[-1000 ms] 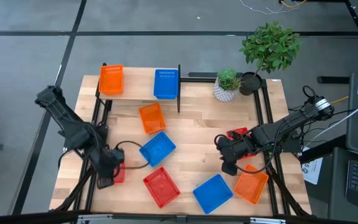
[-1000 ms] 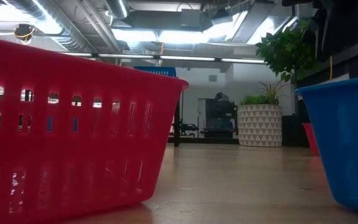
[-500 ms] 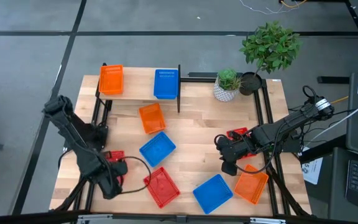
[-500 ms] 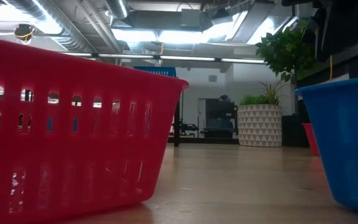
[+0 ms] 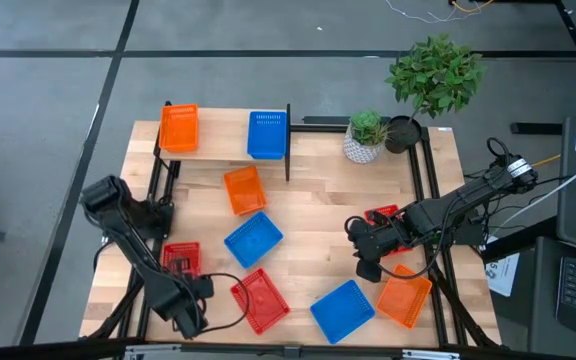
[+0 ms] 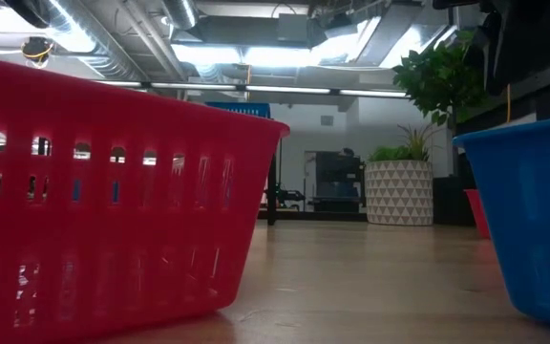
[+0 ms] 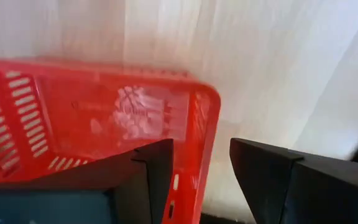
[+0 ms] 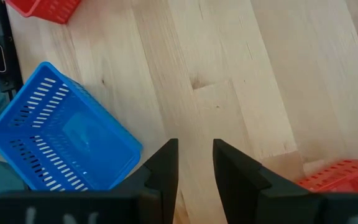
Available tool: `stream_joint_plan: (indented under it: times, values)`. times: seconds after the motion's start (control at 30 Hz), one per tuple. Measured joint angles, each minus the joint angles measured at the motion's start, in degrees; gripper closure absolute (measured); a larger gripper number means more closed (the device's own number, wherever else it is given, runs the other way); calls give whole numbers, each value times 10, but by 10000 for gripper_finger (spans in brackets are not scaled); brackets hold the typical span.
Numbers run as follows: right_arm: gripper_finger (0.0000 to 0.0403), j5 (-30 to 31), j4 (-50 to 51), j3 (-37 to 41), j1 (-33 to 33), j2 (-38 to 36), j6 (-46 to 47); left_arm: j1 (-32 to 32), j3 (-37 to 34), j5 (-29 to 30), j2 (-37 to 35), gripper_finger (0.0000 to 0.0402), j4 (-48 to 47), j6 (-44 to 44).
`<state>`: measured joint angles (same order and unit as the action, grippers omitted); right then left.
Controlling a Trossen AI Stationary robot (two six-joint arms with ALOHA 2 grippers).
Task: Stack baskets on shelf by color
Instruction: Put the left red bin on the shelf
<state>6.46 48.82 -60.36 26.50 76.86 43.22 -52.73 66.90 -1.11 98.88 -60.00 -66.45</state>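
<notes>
An orange basket (image 5: 179,128) and a blue basket (image 5: 266,134) stand on the shelf (image 5: 223,140) at the far edge. On the table lie an orange basket (image 5: 243,188), a blue one (image 5: 253,238), a red one (image 5: 180,258), a red one (image 5: 260,300), a blue one (image 5: 343,308), an orange one (image 5: 404,297) and a red one (image 5: 383,218) partly under my right arm. My left gripper (image 5: 211,290) is open at the left red basket's near wall (image 7: 207,143), one finger inside the wall and one outside; I see no touch. My right gripper (image 5: 364,255) hangs over bare wood (image 8: 195,163), its fingers a narrow gap apart, empty.
A white patterned plant pot (image 5: 365,140) and a taller dark-potted plant (image 5: 433,75) stand at the far right corner. Black frame rails run along the table's left (image 5: 153,210) and right (image 5: 433,200) sides. Bare wood lies in the table's middle (image 5: 313,215).
My left gripper has moved from over the left red basket toward the table's near edge and then down, to that basket's near wall. The left red basket now shows uncovered. My right arm has kept still.
</notes>
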Motion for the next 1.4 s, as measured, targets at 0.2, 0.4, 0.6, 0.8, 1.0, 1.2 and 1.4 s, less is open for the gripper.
stream_joint_plan:
  times: [0.2,0.4,0.6,0.8,1.0,1.2,1.4]
  values:
    - [304,0,-9,0,0,0,0,0,0,26,31,250,-1,10]
    - [304,0,-11,0,0,0,0,0,0,30,43,276,0,6]
    - [304,0,-11,0,0,0,0,3,32,31,43,391,-38,-37]
    - [304,1,-13,0,0,0,-2,15,158,67,42,399,-105,-4]
    - [304,19,-13,0,0,0,-2,39,323,275,42,400,-259,63]
    - [304,30,-13,0,0,0,-2,96,402,493,2,401,-294,218]
    - [304,30,-13,0,0,0,-38,261,400,503,-66,401,-302,400]
